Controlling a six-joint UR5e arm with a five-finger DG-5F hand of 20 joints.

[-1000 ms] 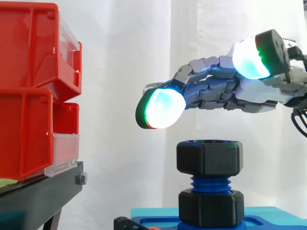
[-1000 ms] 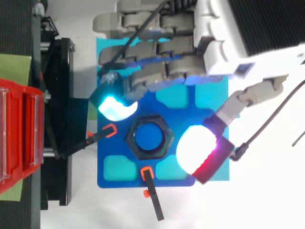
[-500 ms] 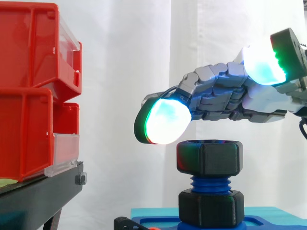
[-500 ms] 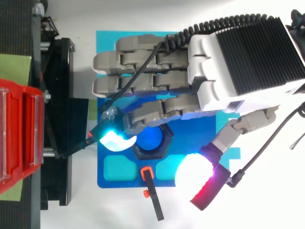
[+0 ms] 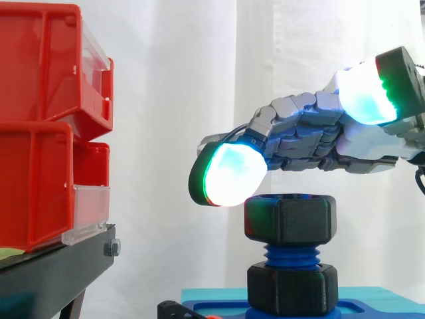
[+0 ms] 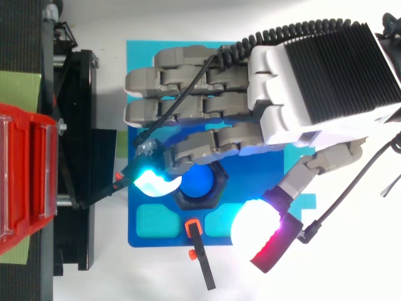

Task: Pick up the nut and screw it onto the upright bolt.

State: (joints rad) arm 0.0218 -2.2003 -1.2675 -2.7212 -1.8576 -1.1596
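I judge the nut [image 5: 289,219] already started on the upright bolt [image 5: 290,254], at the middle of the blue plate [image 6: 276,166], with thread showing beneath. My hand [image 6: 282,94] hovers just above, fingers [image 5: 229,176] relaxed, gripping nothing. Turning it down is left.

My hand [image 6: 276,94] is grey in the fingers, white at the palm shell, ribbed black on its back; my fingertip pads [image 5: 229,176] glow pale cyan, edged green and red; the nut [image 5: 289,219] is black; the bolt [image 5: 289,254] blue; the base plate [image 6: 156,239] blue with cyan pockets; the bins [image 5: 40,119] red; the stand [image 5: 53,272] black; the curtain [image 5: 172,100] white.
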